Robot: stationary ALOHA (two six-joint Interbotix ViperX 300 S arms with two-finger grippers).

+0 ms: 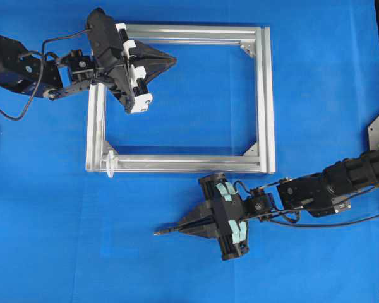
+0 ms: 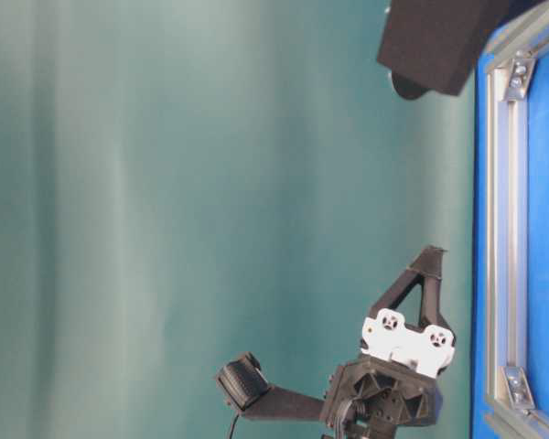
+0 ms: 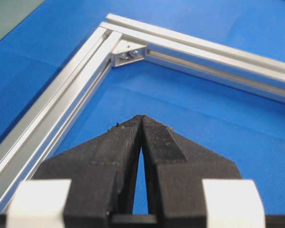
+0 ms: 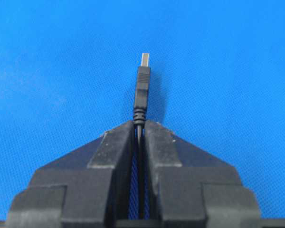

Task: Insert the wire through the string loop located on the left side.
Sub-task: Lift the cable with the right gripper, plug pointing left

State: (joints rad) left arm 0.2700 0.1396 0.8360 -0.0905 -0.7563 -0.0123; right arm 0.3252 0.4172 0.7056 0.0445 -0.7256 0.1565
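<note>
A blue cloth-covered worktop (image 1: pixel 316 88) fills the overhead view, with a square aluminium frame (image 1: pixel 265 95) lying flat toward its far middle and a teal backdrop behind it in the table-level view.

The right gripper (image 4: pixel 140 124) sits near the worktop's front edge, just outside the frame's near rail, its jaws pinched narrow on the wire (image 4: pixel 141 90). The black cable runs back between the pads, and the short plug with its metal tip juts out ahead of the fingertips, pointing toward the left edge.

The string loop (image 1: pixel 110 163) stands at the frame's near-left corner, a small pale ring rising from the rail, well apart from the plug tip.

The left gripper (image 3: pixel 141 118) hovers over the frame's far-left corner with its jaws pressed together and nothing between them.

The wire looks light and limp along its length, stiff only at the plug and its ribbed strain relief. A hold right behind the plug, as here, seems best: little overhang, so the tip should stay aimed. The loop appears flimsy and likely to fold or swing if nudged, so a square, gentle approach is probably needed.
</note>
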